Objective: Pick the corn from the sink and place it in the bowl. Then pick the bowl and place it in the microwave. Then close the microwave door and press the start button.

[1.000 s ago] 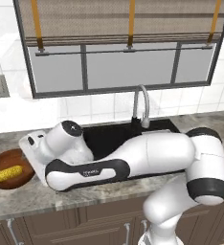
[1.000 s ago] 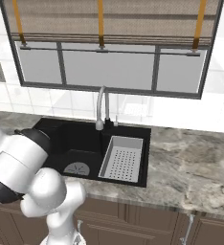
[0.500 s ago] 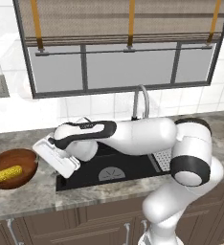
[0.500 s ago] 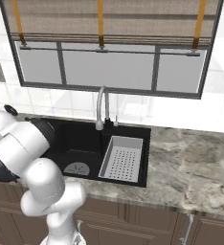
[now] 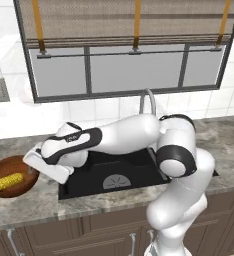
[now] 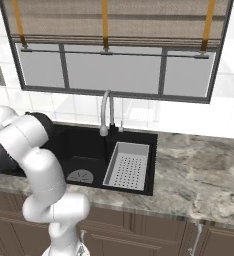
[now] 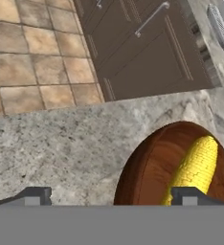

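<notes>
I see the corn (image 5: 6,182) lying inside the bowl (image 5: 11,176) at the lower left of the left base view, on the stone counter (image 5: 34,205) just left of the sink (image 5: 114,172). The arm reaches leftward across the basin, and its hand ends right beside the bowl's right rim. In the hand view the gripper (image 7: 109,197) has its fingertips (image 7: 35,195) spread wide at the bottom edge, holding nothing; the bowl (image 7: 152,162) sits in the lower right with the corn (image 7: 195,165) resting along its inner wall, and the right fingertip stands over the bowl. In the right base view the sink (image 6: 84,150) fills the centre left, with the strainer tray (image 6: 128,165) in its right part and the faucet (image 6: 106,112) behind.
</notes>
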You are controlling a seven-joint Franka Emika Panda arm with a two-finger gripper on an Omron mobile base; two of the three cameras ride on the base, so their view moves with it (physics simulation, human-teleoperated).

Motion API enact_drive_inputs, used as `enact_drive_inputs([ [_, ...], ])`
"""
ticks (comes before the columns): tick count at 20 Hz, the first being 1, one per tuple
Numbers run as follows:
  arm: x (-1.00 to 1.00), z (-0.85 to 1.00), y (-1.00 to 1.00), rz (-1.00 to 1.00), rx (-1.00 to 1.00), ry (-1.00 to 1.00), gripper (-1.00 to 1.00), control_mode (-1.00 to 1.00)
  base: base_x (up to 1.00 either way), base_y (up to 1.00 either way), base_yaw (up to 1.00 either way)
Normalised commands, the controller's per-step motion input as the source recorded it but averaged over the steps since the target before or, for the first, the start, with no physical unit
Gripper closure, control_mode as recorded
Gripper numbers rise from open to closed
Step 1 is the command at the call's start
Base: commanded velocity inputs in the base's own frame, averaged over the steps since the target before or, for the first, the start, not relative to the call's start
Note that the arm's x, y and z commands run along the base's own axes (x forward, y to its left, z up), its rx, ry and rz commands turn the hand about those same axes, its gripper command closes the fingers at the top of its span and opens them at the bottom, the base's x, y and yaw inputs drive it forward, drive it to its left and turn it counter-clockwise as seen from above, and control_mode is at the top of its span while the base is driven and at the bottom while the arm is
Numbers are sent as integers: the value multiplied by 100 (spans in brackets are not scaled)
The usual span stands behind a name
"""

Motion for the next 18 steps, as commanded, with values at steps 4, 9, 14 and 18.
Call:
enact_drive_inputs([
  [4, 38, -30, 17, 0, -10, 0, -100, -100, 0, 0, 0],
  [9, 36, -27, 0, 0, -2, 0, -100, -100, 0, 0, 0],
  [14, 32, -23, 0, 0, -3, -3, -100, -100, 0, 0, 0],
  [18, 0, -32, 0, 0, -1, -5, -100, -100, 0, 0, 0],
])
